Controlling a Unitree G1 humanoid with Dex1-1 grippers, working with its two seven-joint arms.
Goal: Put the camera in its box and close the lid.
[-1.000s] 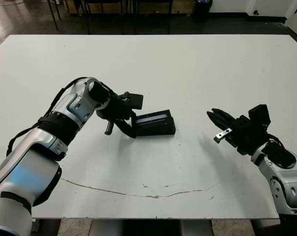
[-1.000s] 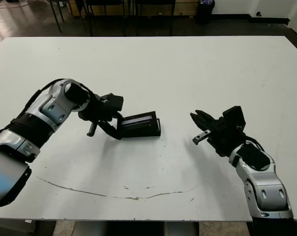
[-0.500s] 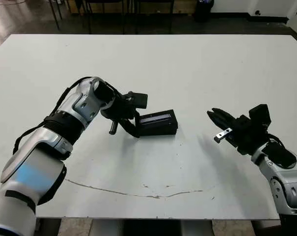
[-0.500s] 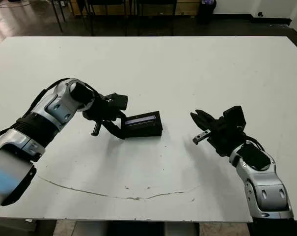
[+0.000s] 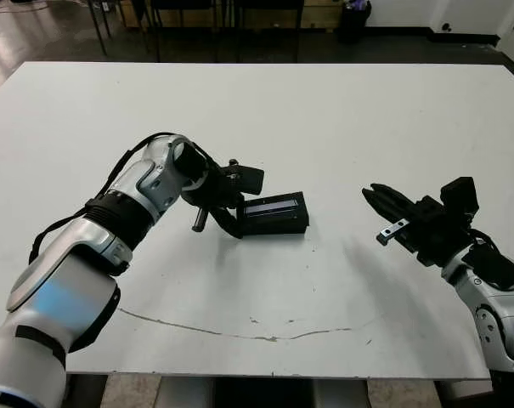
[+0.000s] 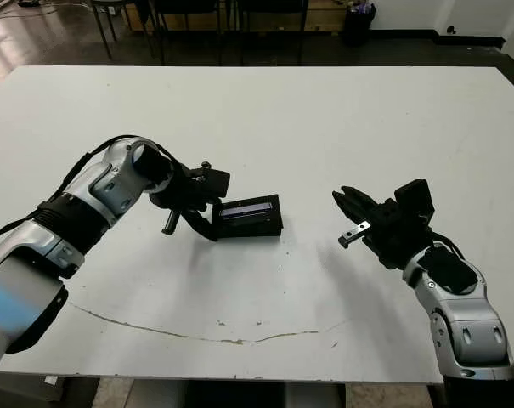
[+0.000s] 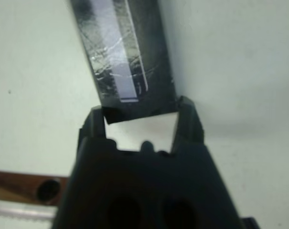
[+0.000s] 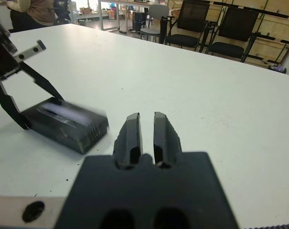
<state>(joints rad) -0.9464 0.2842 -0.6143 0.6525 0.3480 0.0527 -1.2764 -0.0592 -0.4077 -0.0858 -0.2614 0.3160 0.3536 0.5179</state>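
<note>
The box (image 5: 278, 226) lies near the table's middle with the lid (image 5: 272, 205) flat on top, pale strip facing up. The camera is hidden. My left gripper (image 5: 237, 218) is at the box's left end. It is open, and its fingertips (image 7: 94, 117) bracket the two end corners of the lid (image 7: 120, 57), with white table showing in the gap behind them. My right gripper (image 5: 369, 193) hovers shut to the right of the box, well apart from it, holding nothing. The right wrist view shows its fingers (image 8: 133, 131) pressed together and the box (image 8: 68, 125) slightly blurred.
A thin dark crack line (image 5: 240, 333) runs across the table (image 5: 341, 119) near its front edge. Chairs (image 8: 230, 33) and a person (image 8: 29, 12) are beyond the far side.
My left gripper has moved a little to the right, closing in on the box's left end, and its elbow has swung forward. The whole picture has shifted slightly. The right arm holds its pose.
</note>
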